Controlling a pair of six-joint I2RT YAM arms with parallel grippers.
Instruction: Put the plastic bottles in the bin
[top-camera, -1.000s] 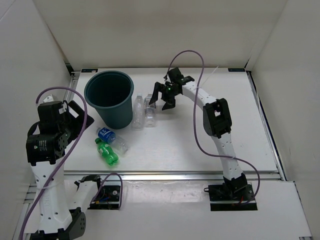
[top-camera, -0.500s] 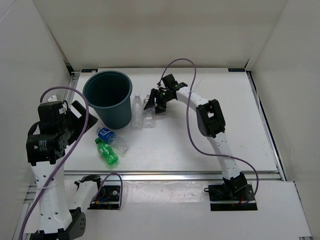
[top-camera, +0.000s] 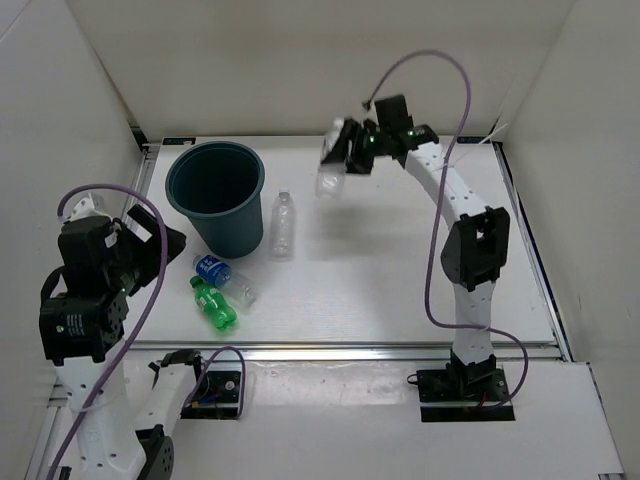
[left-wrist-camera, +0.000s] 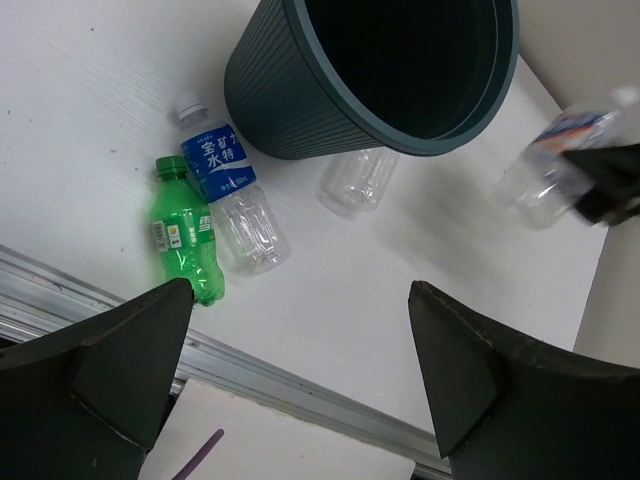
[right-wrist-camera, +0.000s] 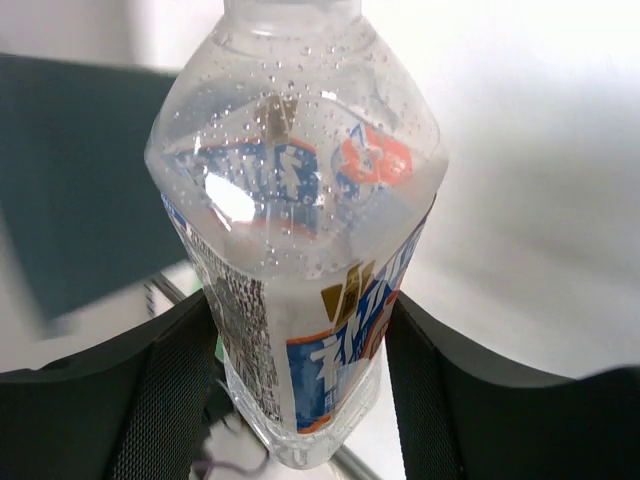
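the dark green bin (top-camera: 232, 228) stands upright at the far left of the white bench (top-camera: 400, 270), its mouth open to the top. a lying clear bottle (top-camera: 284, 224) rests on the bench just to the right of the bin, close by its wall. nearer the front, the blue-label bottle (top-camera: 222, 277) and the green bottle (top-camera: 213, 303) lie side by side, close together, just in front of the bin.

the right arm reaches high over the back of the bench, bent at the elbow, with a purple cable (top-camera: 440, 60) looping above it. the right claw (top-camera: 348, 150) is up in the air, to the right of the bin and apart from it. it is closed on the held clear bottle (right-wrist-camera: 300, 250), with one of its fingers (right-wrist-camera: 100, 400) on each side. this bottle hangs above the bench, not over the bin's mouth.

the left arm is folded back at the left edge. the left claw (left-wrist-camera: 300, 288) is wide open with nothing in it, and looks down at the front bottles and the bin.
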